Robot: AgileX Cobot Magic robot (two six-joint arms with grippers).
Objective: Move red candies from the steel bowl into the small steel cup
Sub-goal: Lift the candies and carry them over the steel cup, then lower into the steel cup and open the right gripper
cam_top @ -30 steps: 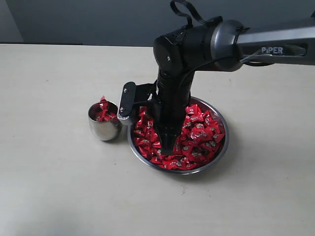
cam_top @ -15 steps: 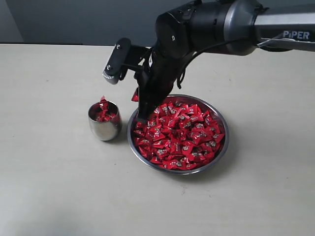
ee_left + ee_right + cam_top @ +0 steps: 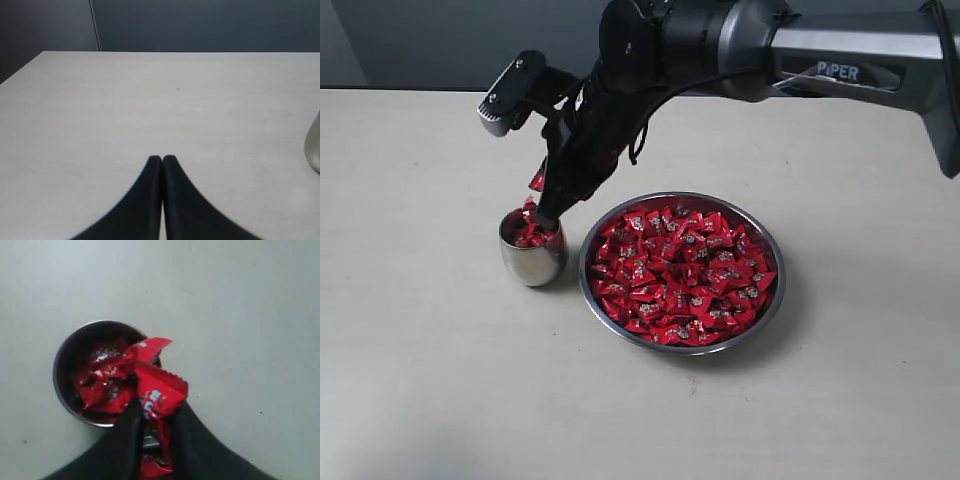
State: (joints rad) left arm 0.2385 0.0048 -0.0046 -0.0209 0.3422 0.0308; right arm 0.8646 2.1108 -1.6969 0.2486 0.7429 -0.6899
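**Q:** What is the state of the claws?

**A:** The right claw point(image 3: 155, 415) is narrow and clamped on one candy point(image 3: 159, 390). I cannot tell whether a second wrapper sits behind it. The left claw point(image 3: 162, 160) has its jaws pressed together, holds nothing, and hangs over bare table point(image 3: 150, 100), away from the cup.

**Q:** Where is the held candy?

**A:** It is just above the cup point(image 3: 532, 258), over the part of the rim nearest the bowl point(image 3: 776, 300) rather than over the centre. The remaining candies point(image 3: 685, 275) fill the bowl beside the cup.

**Q:** What faults are likely on release?

**A:** There are four.
1. **Miss:** With the candy over the rim, it may drop onto the table between cup and bowl.
2. **Overflow:** The heap point(image 3: 100, 380) in the cup already stands above the rim. A new candy may slide off or push another out.
3. **Tip-over:** The cup's body is rounded. If the claw lowers further, a finger striking the rim could rock or topple it.
4. **Sticking:** The crinkled wrapper may cling to one finger and ride away with the claw.

**Q:** What is the remedy?

**A:** Centre the claw over the cup before opening it, and do not lower it further.
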